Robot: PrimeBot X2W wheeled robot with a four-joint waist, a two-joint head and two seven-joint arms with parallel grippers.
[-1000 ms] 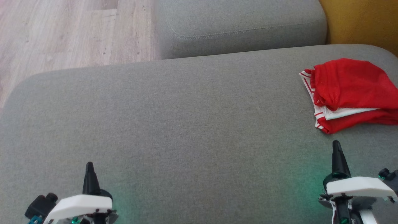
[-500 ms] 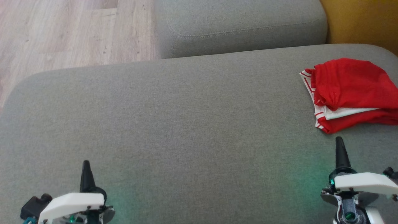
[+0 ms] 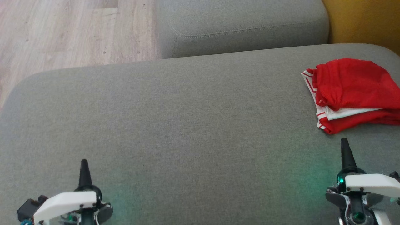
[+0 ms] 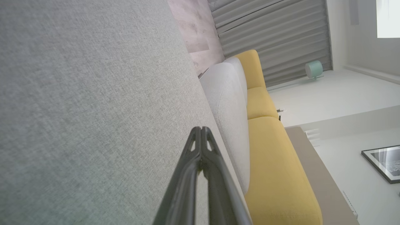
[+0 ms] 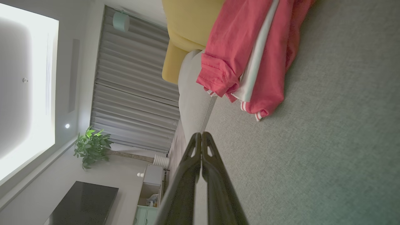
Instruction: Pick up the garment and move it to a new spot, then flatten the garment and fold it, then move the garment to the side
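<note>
Head view first: we see the left pincer (image 3: 83,163) and the right pincer (image 3: 344,142) low over a wide grey sofa cushion (image 3: 187,125). Each has its two dark fingers pressed together into one point and holds nothing. The garment (image 3: 350,90), red with white striped trim and folded into a loose bundle, lies ahead of the right pincer and slightly to its right. It is near that pincer's tip but apart from it, and it runs off the picture's right edge. It sits well apart from the left pincer, far off to that pincer's right. A broad stretch of grey cloth spreads between the pincers and ahead of them. Past the cushion's far edge come a second grey cushion (image 3: 240,28), wooden floor (image 3: 62,31) ahead of the left pincer, and yellow upholstery (image 3: 362,22) beyond the garment.

Left wrist view: the left pincer (image 4: 201,129) is closed tip to tip over the grey cloth. Beyond its tips this view adds a yellow sofa seat (image 4: 275,168), a pleated curtain (image 4: 272,31) and a framed picture (image 4: 382,162).

Right wrist view: the right pincer (image 5: 201,135) is likewise closed and empty. The garment (image 5: 243,56) lies ahead of its tips across a strip of grey cloth. Here we make out its stacked layers, a stitched hem and a white band. A potted plant (image 5: 92,145) stands in the room beyond.
</note>
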